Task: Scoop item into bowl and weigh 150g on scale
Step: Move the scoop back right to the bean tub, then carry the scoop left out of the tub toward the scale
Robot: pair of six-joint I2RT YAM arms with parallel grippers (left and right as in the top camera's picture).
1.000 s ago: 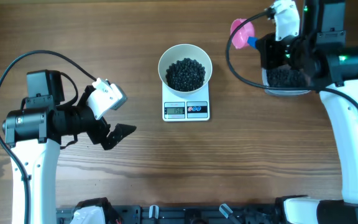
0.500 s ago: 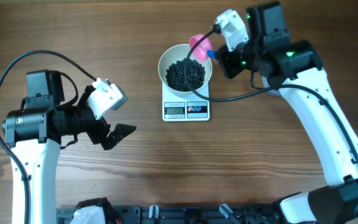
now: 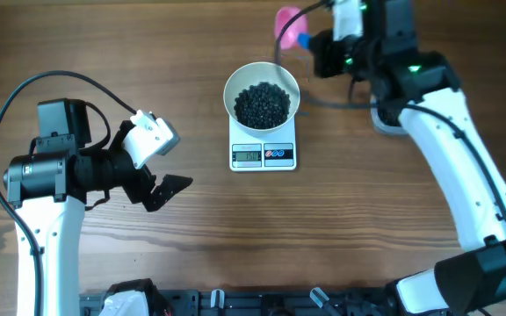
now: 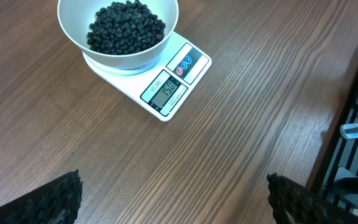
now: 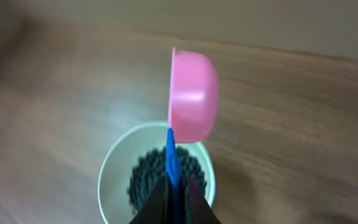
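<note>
Overhead the scale (image 3: 263, 154) digits are unreadably small (right wrist: bowl (image 5: 114, 168) blurred, cut off below).

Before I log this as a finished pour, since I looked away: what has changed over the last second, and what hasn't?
The right gripper, shut on the pink scoop, swung in from the right to the bowl, brought the scoop over its rim, then drew back past its far side. Nothing was taken hold of or let go. The left gripper, open, the beads and the scale stayed put.
</note>
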